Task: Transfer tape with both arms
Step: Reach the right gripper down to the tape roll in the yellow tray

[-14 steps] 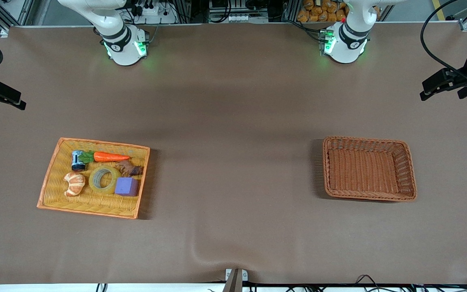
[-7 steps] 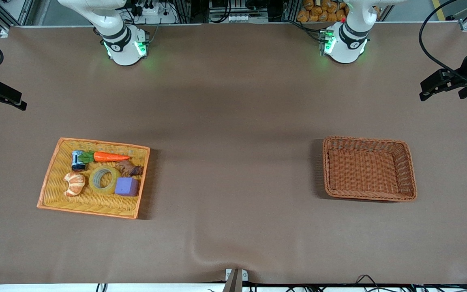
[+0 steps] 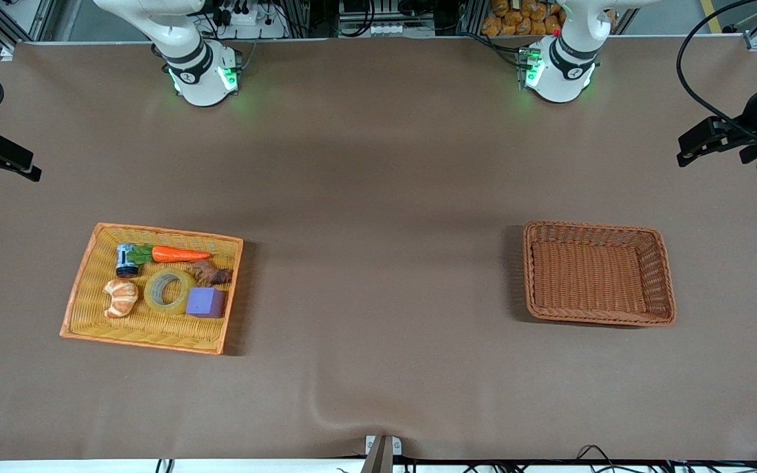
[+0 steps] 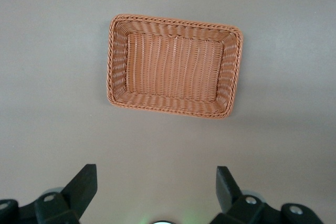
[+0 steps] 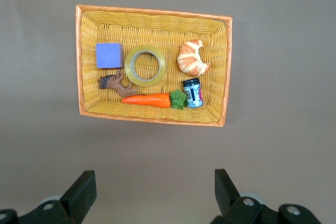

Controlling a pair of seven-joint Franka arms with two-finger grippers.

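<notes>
The tape, a yellowish ring with a grey core, lies flat in the yellow wicker basket toward the right arm's end of the table. In the right wrist view the tape lies between a purple cube and a croissant. My right gripper hangs open and empty over the bare table at that end, well apart from the basket; its jaws stand wide. My left gripper hangs open and empty over the table's other end; its jaws stand wide.
An empty brown wicker basket sits toward the left arm's end and shows in the left wrist view. The yellow basket also holds a carrot, a small can and a brown figure.
My left gripper has barely moved. The right gripper has barely moved. The objects lie as before.
</notes>
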